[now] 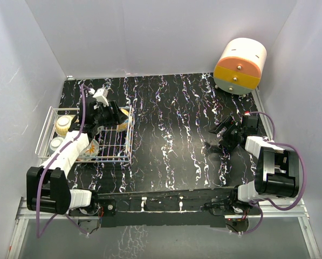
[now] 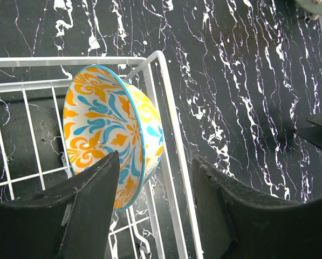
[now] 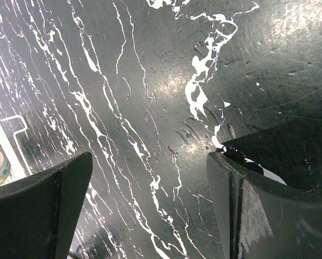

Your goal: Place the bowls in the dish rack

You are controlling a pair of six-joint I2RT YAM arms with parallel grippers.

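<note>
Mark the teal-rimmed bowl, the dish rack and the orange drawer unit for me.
teal-rimmed bowl [image 2: 104, 129]: left wrist view, on its patterned face.
dish rack [image 1: 130, 143]: top view, on its right side wall.
orange drawer unit [image 1: 239, 65]: top view, on its front face.

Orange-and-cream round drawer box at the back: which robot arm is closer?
Right. The right tool is in front of the orange-and-cream round drawer box; the left tool is far off, over the white wire dish rack.
</note>
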